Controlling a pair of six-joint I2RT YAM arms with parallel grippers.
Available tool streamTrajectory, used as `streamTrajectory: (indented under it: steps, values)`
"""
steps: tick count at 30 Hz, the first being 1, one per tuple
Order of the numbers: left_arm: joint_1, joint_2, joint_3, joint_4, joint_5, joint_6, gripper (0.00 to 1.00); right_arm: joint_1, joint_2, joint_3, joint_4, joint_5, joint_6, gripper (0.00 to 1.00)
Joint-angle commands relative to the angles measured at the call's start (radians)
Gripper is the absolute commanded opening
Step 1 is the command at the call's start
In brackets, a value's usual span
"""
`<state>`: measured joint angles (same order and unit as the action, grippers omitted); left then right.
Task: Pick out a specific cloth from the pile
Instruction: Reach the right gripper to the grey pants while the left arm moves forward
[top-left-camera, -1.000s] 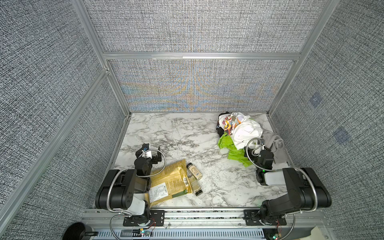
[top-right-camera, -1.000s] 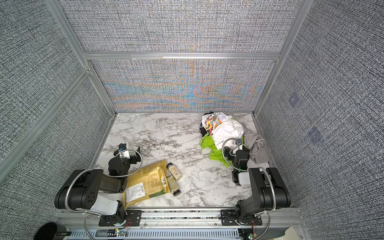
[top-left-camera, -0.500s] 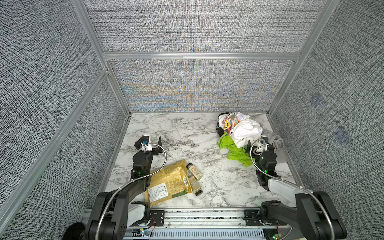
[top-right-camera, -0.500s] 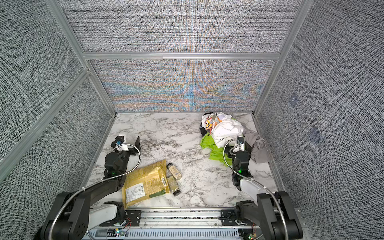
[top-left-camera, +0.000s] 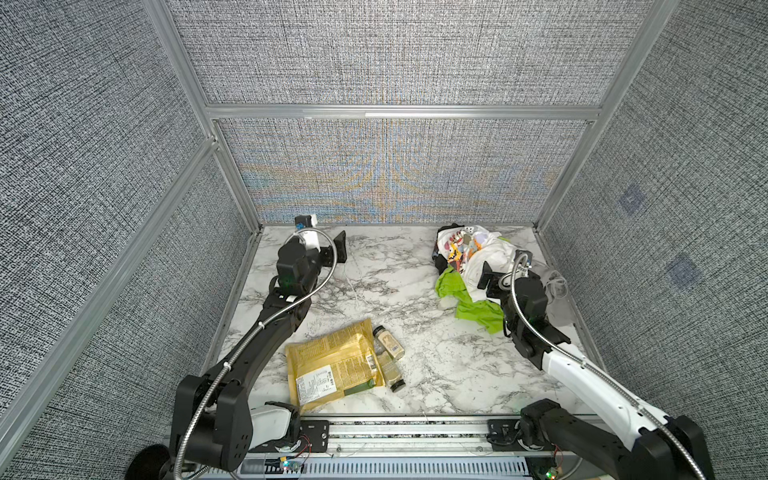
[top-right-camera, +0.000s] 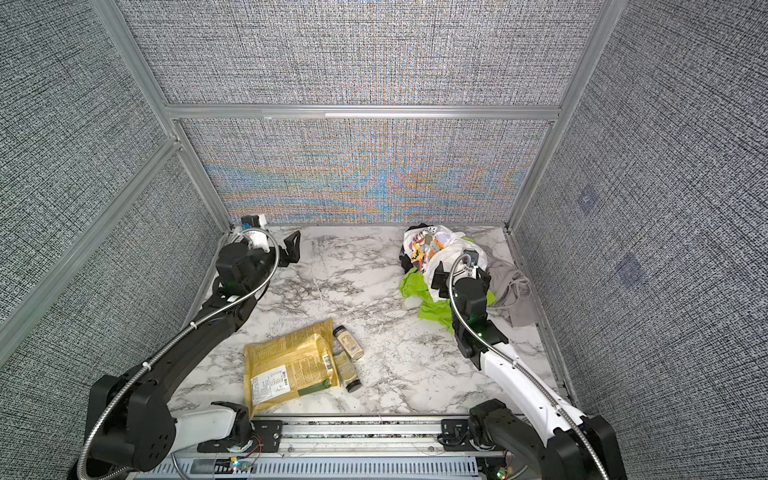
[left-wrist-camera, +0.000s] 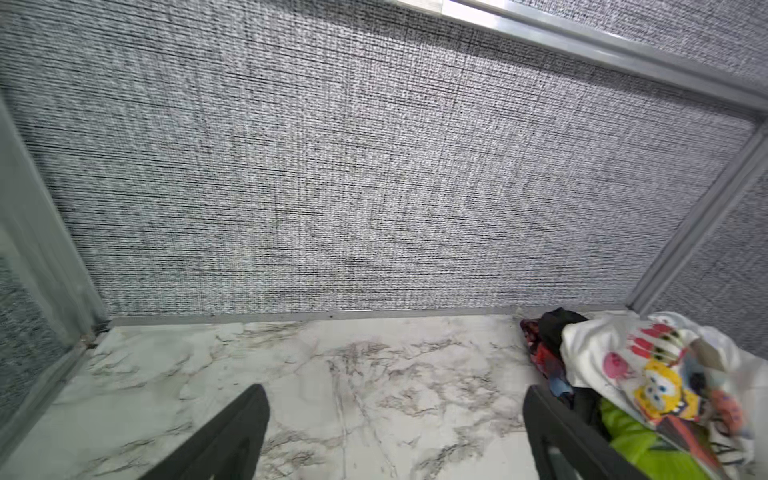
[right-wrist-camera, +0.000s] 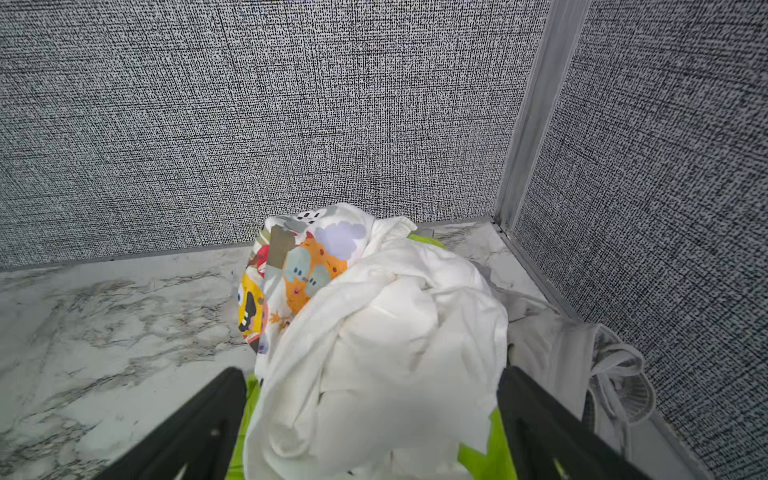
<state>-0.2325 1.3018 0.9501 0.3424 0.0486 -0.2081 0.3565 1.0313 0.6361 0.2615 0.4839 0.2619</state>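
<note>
The right arm (top-right-camera: 515, 370) stretches forward toward the far right corner. The right gripper (right-wrist-camera: 369, 372) is held high over the pile (top-left-camera: 469, 257), nearly level, jaws wide, with the white shirt (right-wrist-camera: 395, 332) bulging between them. The cloth (top-right-camera: 513, 291) lies crumpled just to the gripper's right, against the side wall. The left arm (top-left-camera: 270, 332) reaches to the far left corner. The left gripper (left-wrist-camera: 394, 390) is also spread wide over bare worktop (top-left-camera: 395, 291), gripping nothing, with the pile off to its right.

Grey drawstring cloth (top-right-camera: 515, 297), crumpled flat, beside the pile (top-right-camera: 444, 251), far-right corner
</note>
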Motion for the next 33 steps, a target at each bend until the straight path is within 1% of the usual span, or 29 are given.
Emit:
streamTrajectory:
  steps: [1, 3, 5, 8, 9, 11, 12, 14, 17, 18, 19, 21, 22, 23, 25, 28, 30, 33]
  values:
    - [-0.006, 0.045, 0.105, -0.175, 0.200, -0.060, 0.99, 0.003, 0.015, 0.067, -0.170, 0.048, 0.123, 0.99]
    - [-0.009, 0.078, 0.177, -0.246, 0.320, -0.064, 0.99, 0.002, 0.018, 0.098, -0.226, 0.056, 0.165, 0.99]
    - [-0.017, 0.100, 0.234, -0.310, 0.440, -0.050, 0.99, 0.001, 0.012, 0.125, -0.272, 0.031, 0.171, 0.99]
    - [-0.034, 0.109, 0.275, -0.382, 0.607, -0.002, 0.98, -0.011, 0.009, 0.143, -0.321, -0.006, 0.171, 0.97]
    - [-0.040, 0.108, 0.275, -0.393, 0.643, 0.006, 0.98, -0.023, 0.013, 0.156, -0.363, -0.020, 0.183, 0.96]
    - [-0.061, 0.094, 0.248, -0.377, 0.693, 0.016, 0.98, -0.065, 0.017, 0.175, -0.429, -0.094, 0.201, 0.95]
    - [-0.071, 0.085, 0.226, -0.350, 0.711, 0.014, 0.99, -0.080, 0.014, 0.175, -0.445, -0.130, 0.201, 0.94]
    - [-0.097, 0.066, 0.153, -0.256, 0.741, -0.034, 0.98, -0.099, 0.007, 0.174, -0.480, -0.183, 0.195, 0.94]
    - [-0.125, 0.053, 0.109, -0.211, 0.747, -0.085, 0.98, -0.107, 0.003, 0.180, -0.537, -0.193, 0.195, 0.94]
    - [-0.140, 0.050, 0.103, -0.210, 0.738, -0.087, 0.98, -0.120, 0.006, 0.184, -0.573, -0.213, 0.196, 0.91]
    - [-0.166, 0.045, 0.107, -0.234, 0.713, -0.065, 0.99, -0.122, 0.007, 0.186, -0.575, -0.220, 0.197, 0.90]
    - [-0.194, 0.042, 0.122, -0.276, 0.677, -0.036, 0.99, -0.128, 0.017, 0.190, -0.597, -0.277, 0.195, 0.87]
    - [-0.217, 0.040, 0.127, -0.296, 0.647, -0.032, 0.98, -0.123, 0.030, 0.196, -0.630, -0.331, 0.200, 0.84]
    - [-0.219, 0.035, 0.124, -0.290, 0.644, -0.040, 0.99, -0.117, 0.038, 0.196, -0.641, -0.339, 0.217, 0.82]
    - [-0.220, 0.027, 0.108, -0.255, 0.647, -0.068, 0.98, -0.104, 0.043, 0.176, -0.641, -0.305, 0.246, 0.80]
    - [-0.218, 0.013, 0.085, -0.211, 0.658, -0.093, 0.99, -0.111, 0.034, 0.137, -0.628, -0.217, 0.291, 0.79]
    - [-0.219, 0.010, 0.075, -0.194, 0.657, -0.102, 0.98, -0.142, 0.029, 0.124, -0.620, -0.221, 0.294, 0.79]
    - [-0.221, 0.015, 0.070, -0.185, 0.660, -0.103, 0.99, -0.223, 0.031, 0.108, -0.596, -0.262, 0.285, 0.79]
